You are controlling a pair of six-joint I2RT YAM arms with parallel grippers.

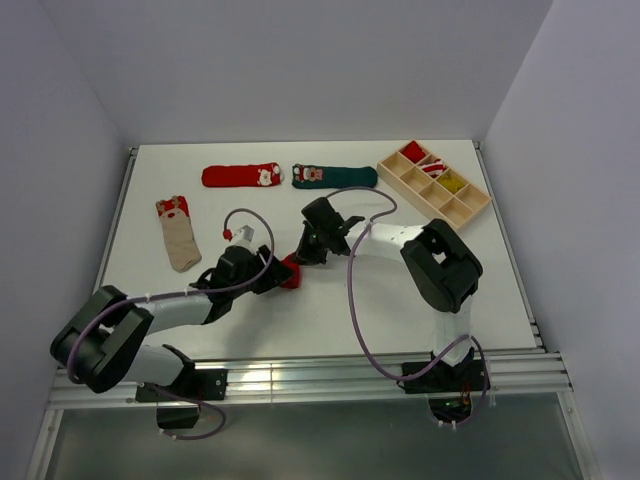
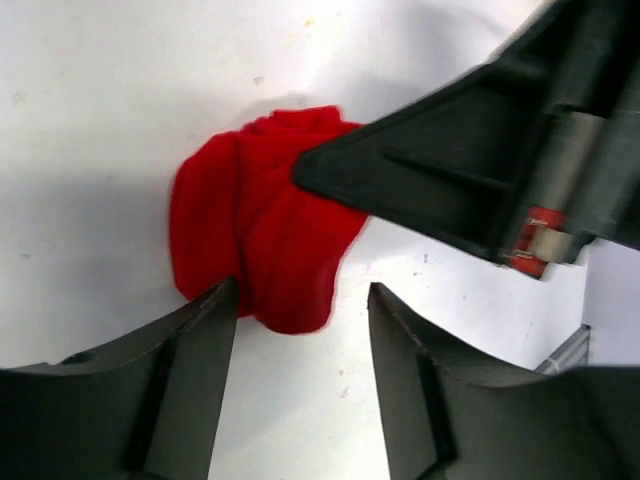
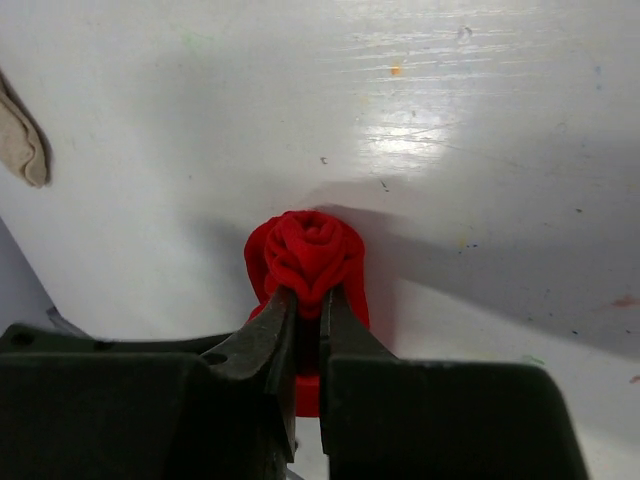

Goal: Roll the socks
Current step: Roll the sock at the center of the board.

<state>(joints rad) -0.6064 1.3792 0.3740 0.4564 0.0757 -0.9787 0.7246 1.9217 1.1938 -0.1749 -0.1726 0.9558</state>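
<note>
A red sock [image 1: 291, 272] lies rolled into a tight ball at the table's middle. My right gripper [image 3: 309, 300] is shut on the red sock [image 3: 312, 252], pinching its rolled end. My left gripper [image 2: 300, 310] is open right beside the red sock [image 2: 258, 222], its left finger [image 2: 190, 345] at the roll's edge, the sock's edge just between the jaws. The right gripper's finger [image 2: 440, 175] crosses the left wrist view over the roll. In the top view both grippers, left [image 1: 268, 275] and right [image 1: 303, 255], meet at the sock.
A beige sock [image 1: 179, 232] lies flat at the left, a red Christmas sock [image 1: 241, 176] and a green one [image 1: 334, 176] at the back. A wooden divided box [image 1: 434, 182] with rolled socks stands at the back right. The beige sock's tip shows in the right wrist view [image 3: 22, 140].
</note>
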